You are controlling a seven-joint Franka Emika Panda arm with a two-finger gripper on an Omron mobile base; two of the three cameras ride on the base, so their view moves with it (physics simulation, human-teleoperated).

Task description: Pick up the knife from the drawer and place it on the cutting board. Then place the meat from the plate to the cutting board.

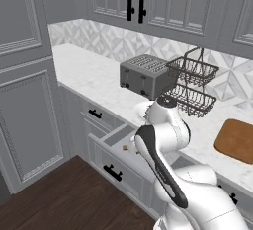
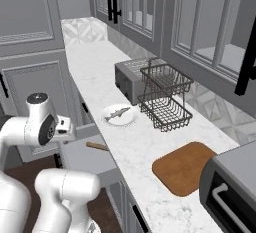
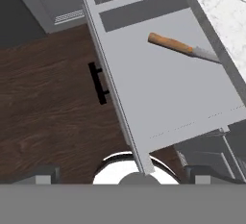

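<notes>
The drawer (image 3: 168,98) stands pulled out below the counter, and I look straight down into its flat grey inside. The knife (image 3: 180,46) lies near its far side, wooden handle to the left and blade toward the counter edge. My gripper (image 3: 124,174) hovers open above the drawer's front, well clear of the knife, with nothing between its fingers. In the right base view the knife's handle (image 2: 97,146) shows in the drawer (image 2: 82,159). The meat (image 2: 118,112) rests on the white plate (image 2: 131,119). The cutting board (image 2: 187,167) lies bare further right, also seen as cutting board (image 1: 237,140).
A toaster (image 2: 131,79) and a two-tier wire basket (image 2: 165,97) stand behind the plate by the wall. A toaster oven (image 2: 231,187) sits right of the board. The drawer's black handle (image 3: 98,81) juts over the dark wood floor (image 3: 43,103).
</notes>
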